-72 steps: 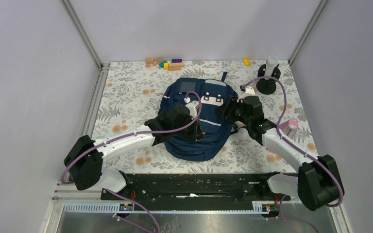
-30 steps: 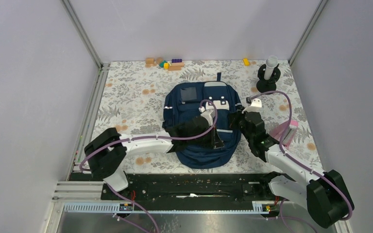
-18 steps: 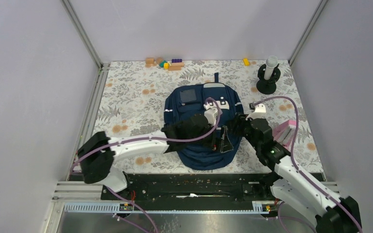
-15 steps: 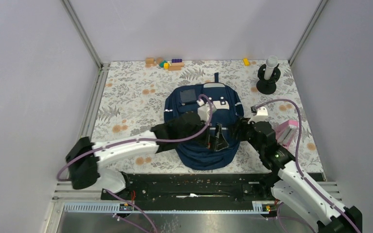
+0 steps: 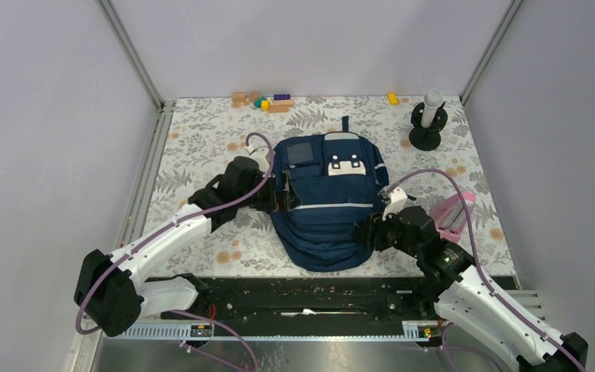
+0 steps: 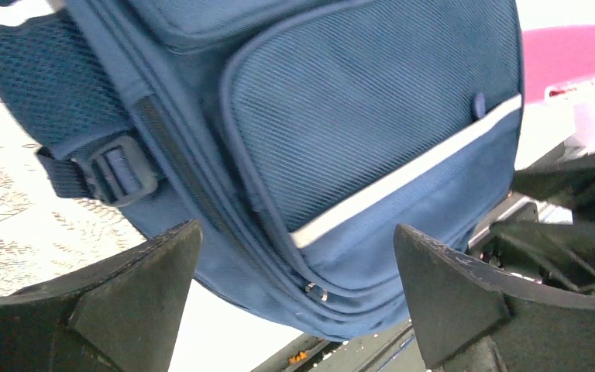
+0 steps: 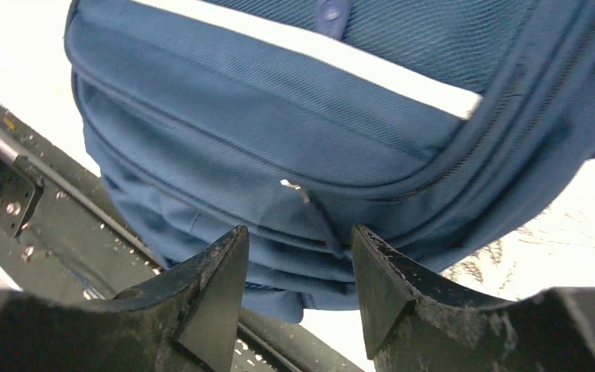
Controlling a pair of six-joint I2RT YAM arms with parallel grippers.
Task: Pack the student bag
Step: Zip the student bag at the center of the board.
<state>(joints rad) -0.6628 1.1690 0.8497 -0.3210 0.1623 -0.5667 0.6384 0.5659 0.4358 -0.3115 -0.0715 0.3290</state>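
The student bag (image 5: 325, 201), a navy-blue backpack with a light stripe, lies flat in the middle of the table, pockets up. My left gripper (image 5: 279, 191) stands at its left side, wide open and empty. In the left wrist view the bag (image 6: 356, 116) fills the space beyond that gripper (image 6: 298, 263), with a zipper pull (image 6: 315, 291) between the jaws but apart from them. At the bag's near right corner my right gripper (image 5: 366, 232) is partly open. Its wrist view shows the bag (image 7: 279, 101) and a zipper pull (image 7: 294, 186) just beyond the gripper (image 7: 298, 256), nothing clasped.
A pink object (image 5: 455, 213) lies right of the bag, close to the right arm. A black stand with a white cylinder (image 5: 428, 124) is at the back right. Coloured blocks (image 5: 263, 101) and a yellow block (image 5: 393, 98) lie along the back. The black rail (image 5: 310, 291) runs along the near edge.
The left gripper was shut over the bag's front and has opened. The left arm swung off to the bag's left side. The right arm drew back to the near right corner.
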